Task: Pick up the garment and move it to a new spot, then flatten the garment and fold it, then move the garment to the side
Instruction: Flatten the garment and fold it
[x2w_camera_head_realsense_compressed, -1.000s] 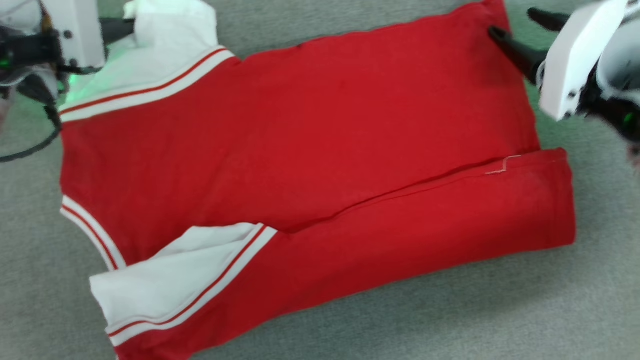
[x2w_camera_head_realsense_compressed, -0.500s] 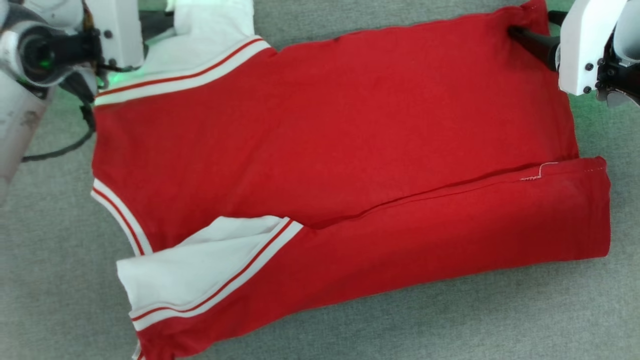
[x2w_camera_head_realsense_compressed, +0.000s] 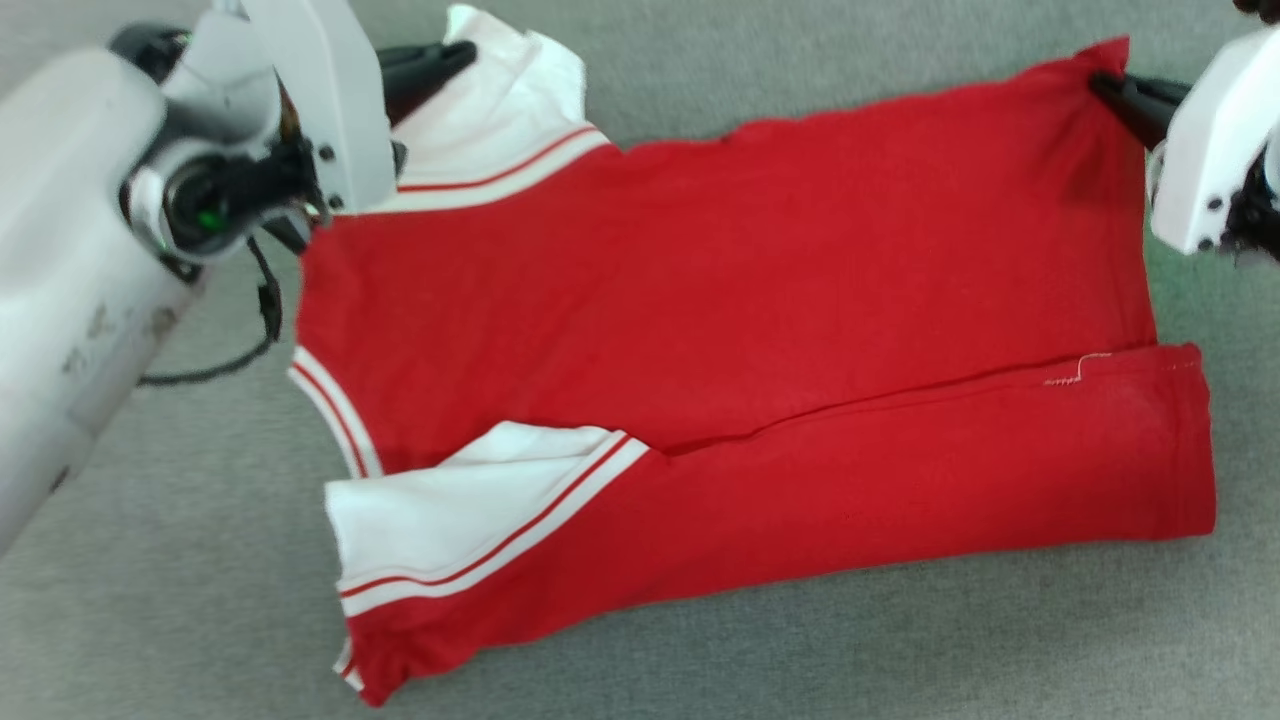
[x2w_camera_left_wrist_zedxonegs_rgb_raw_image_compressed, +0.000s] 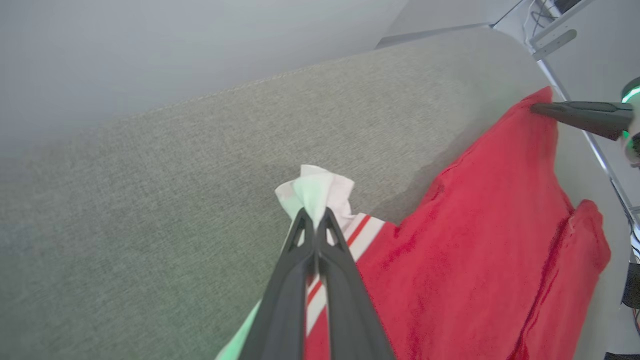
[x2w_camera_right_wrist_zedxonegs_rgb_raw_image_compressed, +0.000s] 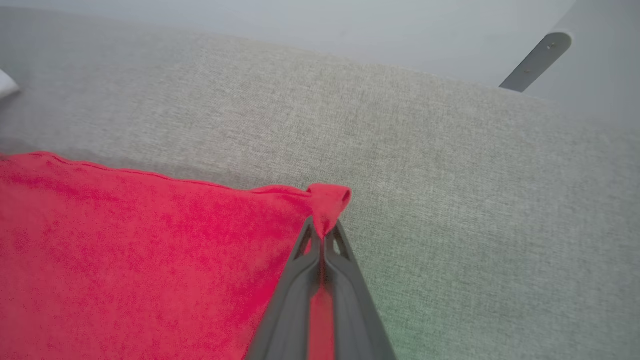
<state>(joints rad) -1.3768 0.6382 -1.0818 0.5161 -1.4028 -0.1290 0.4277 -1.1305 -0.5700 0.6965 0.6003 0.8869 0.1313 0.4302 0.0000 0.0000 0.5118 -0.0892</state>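
My left hand (x2w_camera_head_realsense_compressed: 455, 55) is pressed together on the far white sleeve (x2w_camera_head_realsense_compressed: 510, 110) of the red T-shirt (x2w_camera_head_realsense_compressed: 720, 300), and my right hand (x2w_camera_head_realsense_compressed: 1105, 85) pinches its far hem corner (x2w_camera_head_realsense_compressed: 1112, 52). The T-shirt lies spread across the grey fabric surface (x2w_camera_head_realsense_compressed: 700, 660), a long red flap (x2w_camera_head_realsense_compressed: 900, 480) along its near side folded over the body beside the near sleeve (x2w_camera_head_realsense_compressed: 460, 520) with its striped trim. My head view takes in the whole shirt and that fold; my left wrist view shows the sleeve bunched above my closed fingers (x2w_camera_left_wrist_zedxonegs_rgb_raw_image_compressed: 292, 280), with my right hand at the corner across the shirt; my right wrist view shows the corner curled over my shut fingertips (x2w_camera_right_wrist_zedxonegs_rgb_raw_image_compressed: 300, 265).
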